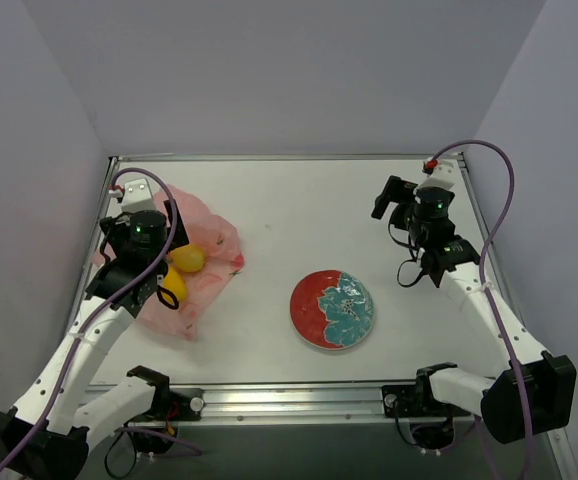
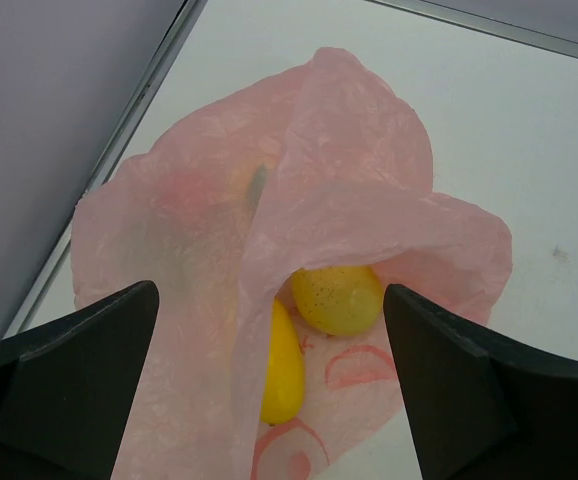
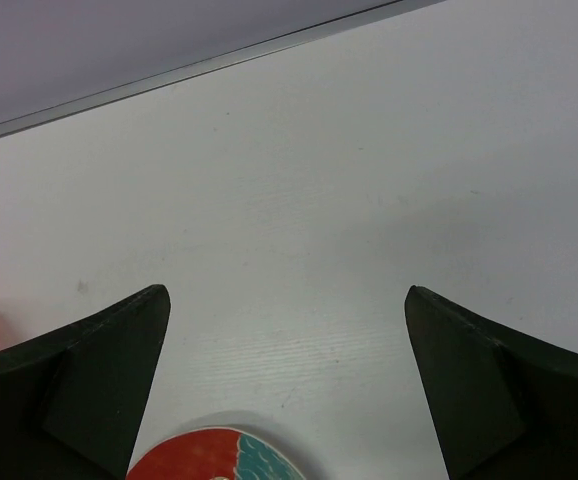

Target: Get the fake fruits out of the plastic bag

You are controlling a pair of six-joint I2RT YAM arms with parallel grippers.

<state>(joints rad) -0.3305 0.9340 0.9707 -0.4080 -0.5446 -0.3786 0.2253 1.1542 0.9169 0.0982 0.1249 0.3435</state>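
At the left, our left fingers (image 2: 79, 360) stand wide open and empty above the plastic bag (image 2: 199, 230) on the bench (image 1: 299, 220). Two yellow fake fruits (image 2: 337, 298) show at its mouth. We risk pinching film with a fruit and dragging the bag. Farther right, our right fingers (image 3: 89, 370) hang open, empty.

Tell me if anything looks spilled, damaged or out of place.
Nothing stands out. The pink bag lies crumpled on the left, two yellow fruits showing at its mouth; the plate sits flat and whole.

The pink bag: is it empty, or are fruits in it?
Not empty: the plastic bag covers part of a speckled yellow fruit and a smooth yellow fruit.
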